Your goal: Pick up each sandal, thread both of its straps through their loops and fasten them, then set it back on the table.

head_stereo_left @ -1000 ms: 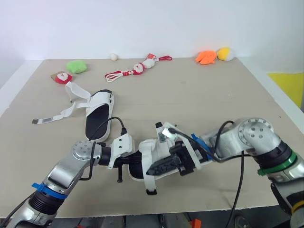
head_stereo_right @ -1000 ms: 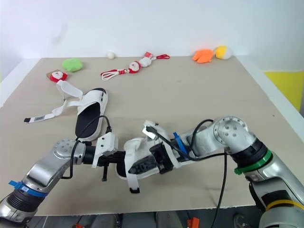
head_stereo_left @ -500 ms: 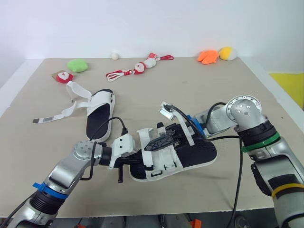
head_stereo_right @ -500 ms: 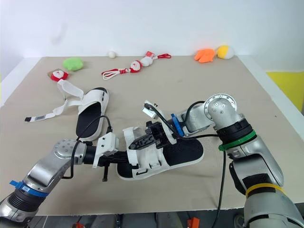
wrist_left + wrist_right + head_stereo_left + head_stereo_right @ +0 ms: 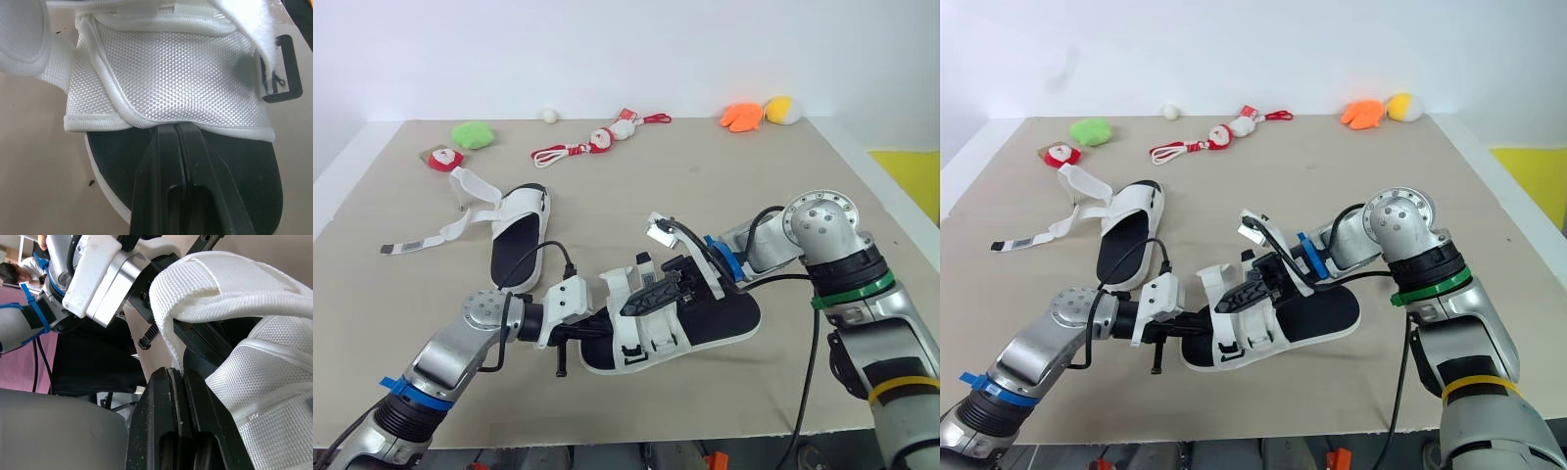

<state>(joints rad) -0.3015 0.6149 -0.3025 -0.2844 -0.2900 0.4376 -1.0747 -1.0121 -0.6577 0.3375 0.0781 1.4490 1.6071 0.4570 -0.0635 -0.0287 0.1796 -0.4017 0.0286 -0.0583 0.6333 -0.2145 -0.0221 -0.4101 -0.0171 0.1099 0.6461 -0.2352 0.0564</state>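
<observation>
Left tool [image 5: 177, 128] clamps shut on the near sandal [image 5: 705, 323] at the tabletop's [image 5: 724, 186] near middle. Right tool [image 5: 176, 374] pinches its strap [image 5: 210, 284], unfastened. Far sandal [image 5: 516, 240], left, lies with straps loose, so most work looks left.

white sandal [image 5: 644, 343], black footbed [image 5: 724, 315], beige table [image 5: 705, 176]

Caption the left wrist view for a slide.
Left claw shut on the sandal's white mesh edge, black loop beside it.

The near sandal [image 5: 717, 321] is lying at the table's [image 5: 705, 196] front centre. The far sandal [image 5: 516, 235] is sitting behind it, leftward. Small toys [image 5: 741, 117] are lining the back edge.
</observation>
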